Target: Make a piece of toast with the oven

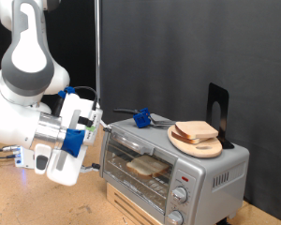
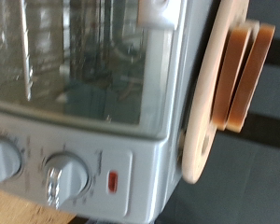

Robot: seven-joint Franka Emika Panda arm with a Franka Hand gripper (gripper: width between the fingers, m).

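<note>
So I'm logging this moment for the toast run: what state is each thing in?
oven: door shut, red light not clearly lit
piece of toast: inside, on the rack
second slice: on the round wooden board atop the oven
gripper: beside the oven, holding nothing

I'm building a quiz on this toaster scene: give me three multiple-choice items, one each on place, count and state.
1. Where is the round wooden board?
A. on top of the oven
B. inside the oven
C. on the table

2. How many bread slices rest on the board?
A. one
B. two
C. four

3. Where is the piece of toast?
A. between the gripper's fingers
B. on the rack inside the oven
C. on the table

Answers: 1 A, the board sits on the oven's roof. 2 B, the wrist view shows two slices stacked. 3 B, it shows behind the glass; the gripper is beside the oven.
</note>
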